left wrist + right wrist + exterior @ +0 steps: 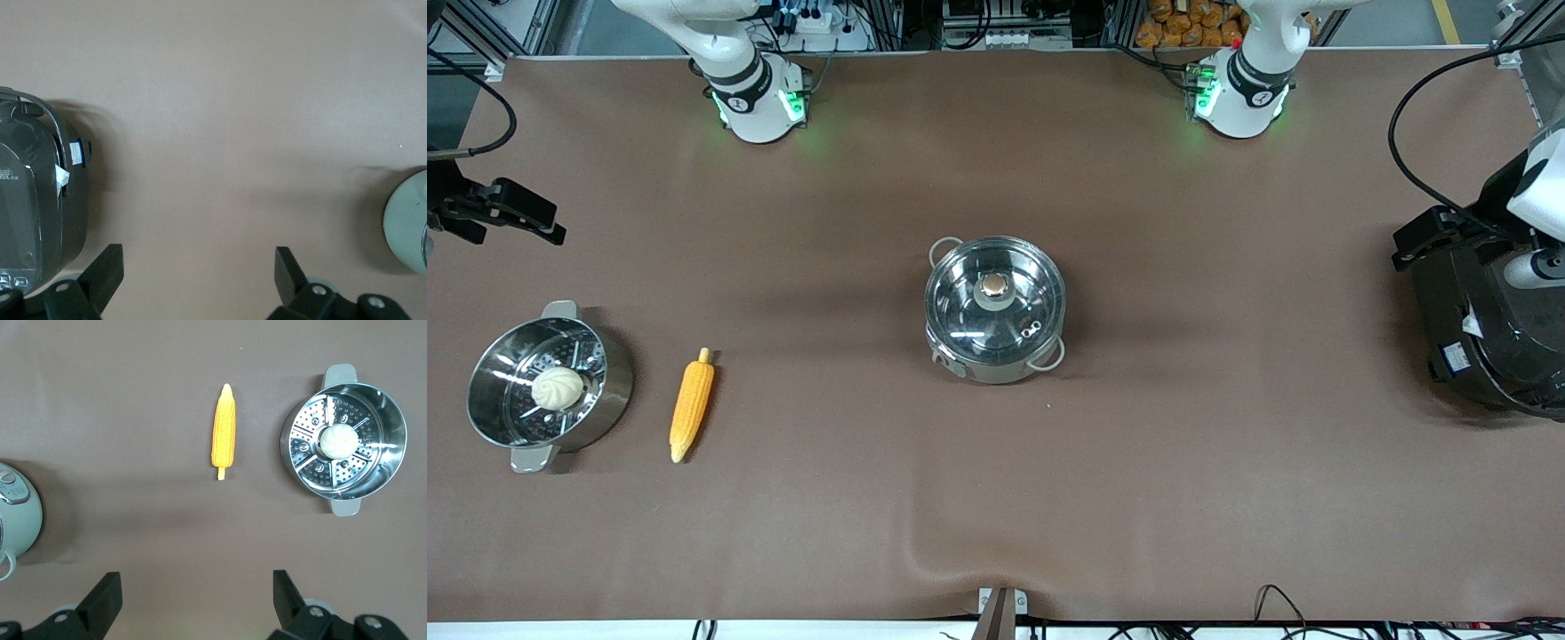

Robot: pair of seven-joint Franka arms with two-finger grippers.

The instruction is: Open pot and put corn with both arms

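Observation:
The pale green pot (992,366) stands at the table's middle with its clear glass lid (1014,316) on and a tan knob (993,286) on top. The yellow-orange corn (692,404) lies on the table toward the right arm's end, nearer to the front camera than the pot. My right gripper (503,213) hangs open and empty over that end of the table; its wrist view shows the gripper (197,590), the corn (224,433) and the pot's edge (17,520). My left gripper (1440,236) is open and empty beside the rice cooker; its wrist view shows the gripper (198,267) and the pot's edge (408,230).
A steel steamer basket (616,382) with a white bun (559,388) in it stands beside the corn, at the right arm's end; it also shows in the right wrist view (399,420). A big black rice cooker (1489,338) stands at the left arm's end.

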